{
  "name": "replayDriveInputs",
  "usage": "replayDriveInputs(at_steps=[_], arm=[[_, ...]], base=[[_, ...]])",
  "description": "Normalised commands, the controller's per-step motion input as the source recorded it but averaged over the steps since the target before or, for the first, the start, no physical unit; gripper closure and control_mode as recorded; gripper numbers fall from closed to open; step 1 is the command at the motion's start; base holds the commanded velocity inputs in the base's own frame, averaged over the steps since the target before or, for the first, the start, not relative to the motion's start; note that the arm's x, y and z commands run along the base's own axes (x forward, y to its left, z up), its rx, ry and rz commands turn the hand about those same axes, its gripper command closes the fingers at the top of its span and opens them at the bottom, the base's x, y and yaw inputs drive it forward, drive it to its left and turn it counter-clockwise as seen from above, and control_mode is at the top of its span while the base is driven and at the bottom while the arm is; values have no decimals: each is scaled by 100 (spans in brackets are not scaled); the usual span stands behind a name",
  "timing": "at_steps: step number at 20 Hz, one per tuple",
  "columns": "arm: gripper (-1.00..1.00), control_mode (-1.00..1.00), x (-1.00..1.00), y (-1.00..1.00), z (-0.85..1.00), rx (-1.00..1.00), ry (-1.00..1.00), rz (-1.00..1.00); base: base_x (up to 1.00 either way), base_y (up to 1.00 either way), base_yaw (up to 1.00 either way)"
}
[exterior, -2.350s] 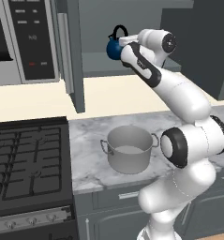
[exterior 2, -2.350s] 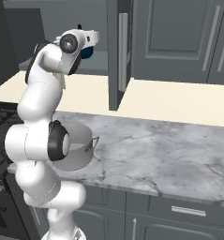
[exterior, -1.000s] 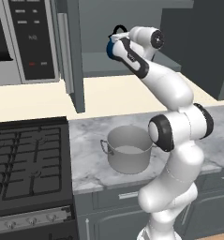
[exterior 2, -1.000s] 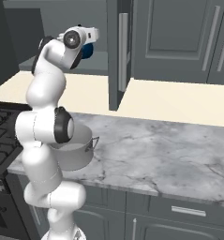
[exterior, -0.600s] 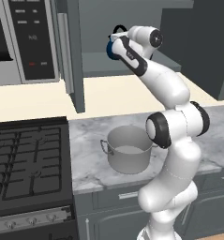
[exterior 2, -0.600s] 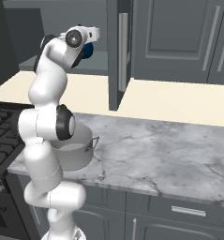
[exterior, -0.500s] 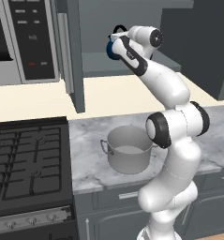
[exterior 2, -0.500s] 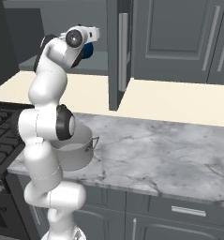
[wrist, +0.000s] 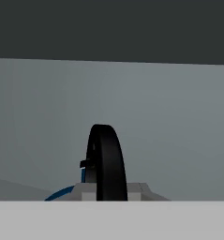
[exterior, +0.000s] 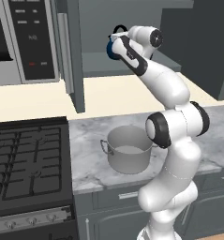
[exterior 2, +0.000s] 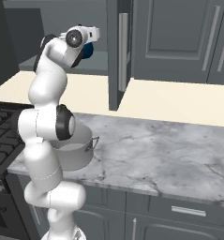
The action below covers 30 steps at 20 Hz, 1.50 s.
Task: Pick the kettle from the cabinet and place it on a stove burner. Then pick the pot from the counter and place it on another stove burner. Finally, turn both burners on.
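Both fingers of the end effector (wrist: 106, 197) pinch the kettle's (exterior: 114, 48) black arched handle inside the cabinet (exterior: 132, 63).

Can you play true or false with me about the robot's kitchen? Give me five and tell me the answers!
1. The tool is shut on the kettle's black handle. True.
2. The kettle is already sitting on a stove burner. False: it is up in the open cabinet, by the shelf.
3. The grey pot stands on the marble counter. True.
4. The pot has a lid on it. False: it is open at the top and you can see inside.
5. The stove burners have a pan on them. False: the black grates are bare.
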Motion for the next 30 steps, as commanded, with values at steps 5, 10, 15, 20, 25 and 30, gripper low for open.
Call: replayDriveInputs(at_steps=[5, 10, 15, 20, 25, 30], arm=[[100, -100, -3, 10, 0, 0, 0, 0], [100, -100, -28, 2, 0, 0, 0, 0], [100, -100, -37, 0, 0, 2, 0, 0], [100, -100, -40, 0, 0, 2, 2, -1], [100, -100, -45, 0, 2, 3, 5, 0], [100, -100, -51, 3, 4, 1, 4, -1]], base=[[0, 0, 0], [0, 0, 0], [0, 0, 0], [0, 0, 0], [0, 0, 0], [0, 0, 0]])
